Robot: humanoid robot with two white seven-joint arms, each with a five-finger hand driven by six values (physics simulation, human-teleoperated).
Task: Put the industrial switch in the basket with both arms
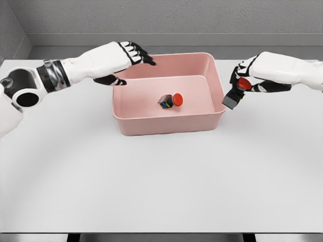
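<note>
My right hand [247, 80]: clamped on grey red-buttoned industrial switch [236, 95], just outside pink plastic basket [151, 123] | my left hand [128, 60]: fingers spread, empty, over basket's far-left rim | second switch [170, 101] inside basket | advice: clear the rim before letting go.

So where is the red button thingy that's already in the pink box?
In the head view, the red-capped industrial switch lies on the floor of the pink plastic basket, near its middle.
</note>
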